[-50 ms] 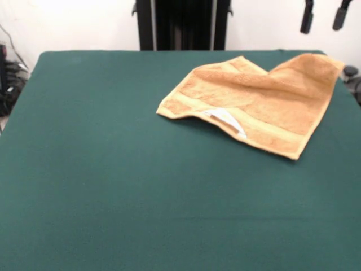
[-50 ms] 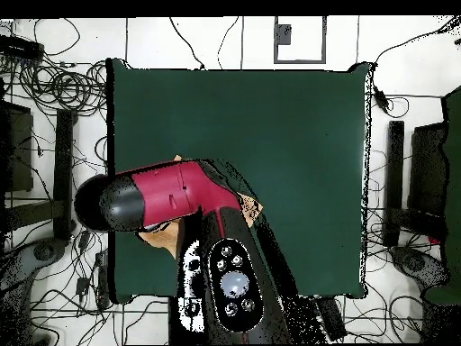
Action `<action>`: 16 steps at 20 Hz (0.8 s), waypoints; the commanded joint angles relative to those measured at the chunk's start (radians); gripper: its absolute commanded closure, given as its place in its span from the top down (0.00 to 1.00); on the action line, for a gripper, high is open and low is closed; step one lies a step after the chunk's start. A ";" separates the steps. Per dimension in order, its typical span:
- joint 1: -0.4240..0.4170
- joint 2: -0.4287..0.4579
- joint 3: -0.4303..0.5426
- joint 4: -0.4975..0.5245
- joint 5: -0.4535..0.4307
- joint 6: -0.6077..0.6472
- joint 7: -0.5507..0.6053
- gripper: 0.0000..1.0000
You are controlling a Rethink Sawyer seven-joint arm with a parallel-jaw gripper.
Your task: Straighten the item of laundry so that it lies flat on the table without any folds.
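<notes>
Toward the upper right of the front view, the towel (image 1: 256,101) lies on the green table (image 1: 113,186), rumpled, one edge turned up showing its white label (image 1: 227,119). Above it, the gripper (image 1: 325,16) hangs with fingers apart, holding nothing.

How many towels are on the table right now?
1: the towel lies rumpled near the table's far right corner in the front view; overhead, the arm mostly hides it.
</notes>
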 commanded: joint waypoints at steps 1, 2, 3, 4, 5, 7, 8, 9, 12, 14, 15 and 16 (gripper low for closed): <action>0.012 0.072 0.043 0.008 -0.057 0.022 -0.029 1.00; 0.012 0.082 0.040 0.006 -0.063 0.006 -0.025 1.00; 0.011 0.086 0.039 0.006 -0.065 0.001 -0.023 1.00; 0.010 0.089 0.039 0.007 -0.066 -0.004 -0.021 1.00; 0.009 0.092 0.038 0.007 -0.068 -0.009 -0.018 1.00; 0.007 0.101 0.034 0.007 -0.077 -0.018 -0.017 1.00; 0.006 0.103 0.034 0.008 -0.080 -0.019 -0.018 1.00; 0.004 0.104 0.034 0.009 -0.082 -0.021 -0.019 1.00; -0.009 0.109 0.037 0.010 -0.092 -0.021 -0.025 1.00; -0.025 0.118 0.043 0.009 -0.096 -0.017 -0.038 1.00; -0.030 0.120 0.046 0.009 -0.096 -0.015 -0.042 1.00; -0.035 0.122 0.050 0.010 -0.096 -0.012 -0.046 1.00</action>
